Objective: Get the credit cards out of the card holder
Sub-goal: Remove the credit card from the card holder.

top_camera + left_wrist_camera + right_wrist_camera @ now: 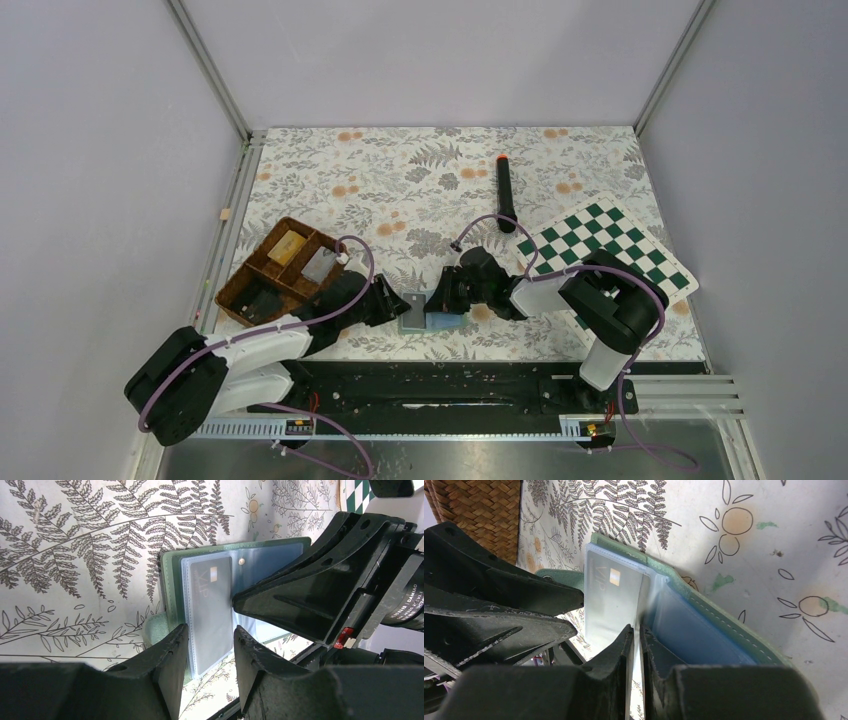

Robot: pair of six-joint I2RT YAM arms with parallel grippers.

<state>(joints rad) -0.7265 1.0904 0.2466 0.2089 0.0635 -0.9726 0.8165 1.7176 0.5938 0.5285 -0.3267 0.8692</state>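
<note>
Two claws: left claw [210,630] apart, astride credit card [209,595]; right claw [636,630] clamped on card holder [171,587].
Handling: likely thin, stiff, slick; pinch its six-o'clock edge.

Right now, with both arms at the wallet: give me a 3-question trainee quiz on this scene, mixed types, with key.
1. True or false: the card holder is folded shut.
2. The right gripper pinches: A) the chessboard, B) a clear sleeve of the card holder, C) the wicker tray?
3. Fill in: the left gripper, jaws apart, straddles a sleeved credit card printed ___.
Key: 1 false; 2 B; 3 VIP.
</note>
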